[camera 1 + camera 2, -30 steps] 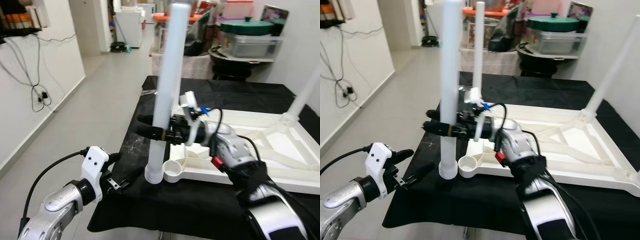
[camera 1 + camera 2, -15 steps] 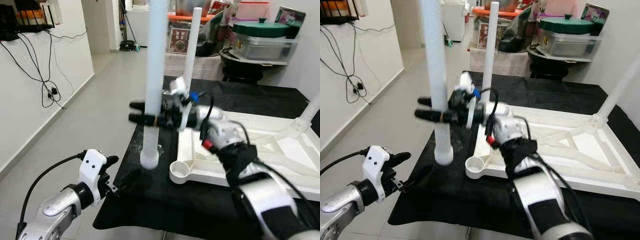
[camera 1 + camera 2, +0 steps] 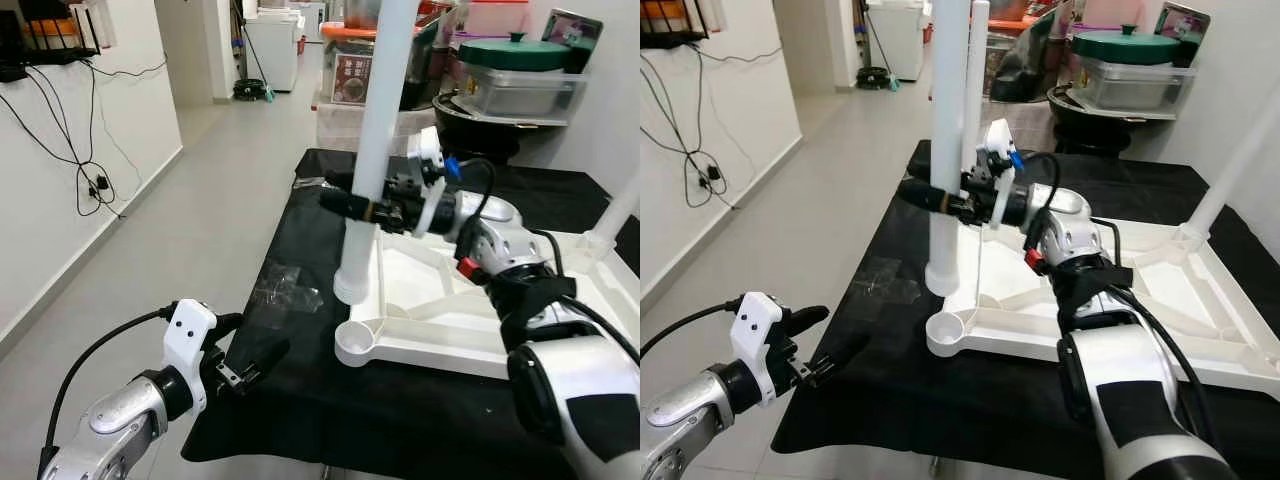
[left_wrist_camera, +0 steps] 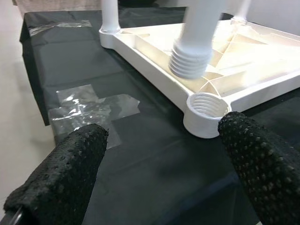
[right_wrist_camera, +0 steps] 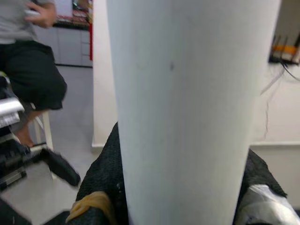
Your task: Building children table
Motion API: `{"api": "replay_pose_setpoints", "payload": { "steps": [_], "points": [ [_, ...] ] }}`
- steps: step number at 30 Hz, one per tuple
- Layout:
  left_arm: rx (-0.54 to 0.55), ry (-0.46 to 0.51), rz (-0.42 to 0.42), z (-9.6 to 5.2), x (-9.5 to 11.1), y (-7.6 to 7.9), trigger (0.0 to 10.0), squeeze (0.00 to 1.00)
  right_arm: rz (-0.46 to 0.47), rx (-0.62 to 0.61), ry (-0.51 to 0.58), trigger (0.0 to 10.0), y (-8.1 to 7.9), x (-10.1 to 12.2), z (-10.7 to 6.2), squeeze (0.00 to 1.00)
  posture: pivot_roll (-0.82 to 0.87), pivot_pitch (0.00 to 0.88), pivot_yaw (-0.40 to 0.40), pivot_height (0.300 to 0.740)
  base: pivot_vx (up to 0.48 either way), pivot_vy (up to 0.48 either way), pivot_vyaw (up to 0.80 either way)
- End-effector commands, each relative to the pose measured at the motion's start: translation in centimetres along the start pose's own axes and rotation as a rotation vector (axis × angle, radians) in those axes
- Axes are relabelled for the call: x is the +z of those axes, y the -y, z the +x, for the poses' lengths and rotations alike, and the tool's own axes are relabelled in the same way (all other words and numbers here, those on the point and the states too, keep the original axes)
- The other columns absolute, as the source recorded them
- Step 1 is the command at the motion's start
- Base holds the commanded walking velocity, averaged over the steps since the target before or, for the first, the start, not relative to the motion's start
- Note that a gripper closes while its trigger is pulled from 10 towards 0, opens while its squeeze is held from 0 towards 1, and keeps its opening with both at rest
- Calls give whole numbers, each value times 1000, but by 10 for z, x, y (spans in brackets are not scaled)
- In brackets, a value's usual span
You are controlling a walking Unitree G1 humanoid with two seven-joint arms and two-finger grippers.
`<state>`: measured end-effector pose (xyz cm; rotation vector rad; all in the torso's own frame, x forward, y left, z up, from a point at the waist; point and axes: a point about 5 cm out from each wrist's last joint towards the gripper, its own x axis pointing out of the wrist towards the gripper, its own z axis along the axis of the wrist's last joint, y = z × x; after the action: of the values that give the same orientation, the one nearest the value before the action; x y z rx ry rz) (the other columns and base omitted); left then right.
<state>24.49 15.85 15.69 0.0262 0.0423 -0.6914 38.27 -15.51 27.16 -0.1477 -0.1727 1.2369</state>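
Lifted off the cloth since a second ago, your leg, pinched by the right gripper, hangs near the empty socket; two legs look seated; left gripper spread, idle.

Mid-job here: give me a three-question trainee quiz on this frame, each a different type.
1. True or false: the leg in the right gripper is already screwed into the socket.
2. Multiple choice: the left gripper is (A) shut on the leg, (B) open, holding nothing, (C) resting on the tabletop.
3. Fill in: the leg's threaded end hangs ___ the socket.

Key: 1 false; 2 B; 3 above.
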Motion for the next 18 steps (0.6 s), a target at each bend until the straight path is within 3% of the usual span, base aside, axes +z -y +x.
{"api": "replay_pose_setpoints", "payload": {
  "steps": [1,18],
  "points": [
    [-13,-2,-4,-3,1,2,10000,0,24,2,-41,0,-1,-13,-10,0,134,0,-72,740,0,0,0],
    [-45,-4,-18,-7,3,4,10000,0,98,80,-45,0,-9,-29,-12,0,146,0,-70,740,0,0,0]
  ]
}}
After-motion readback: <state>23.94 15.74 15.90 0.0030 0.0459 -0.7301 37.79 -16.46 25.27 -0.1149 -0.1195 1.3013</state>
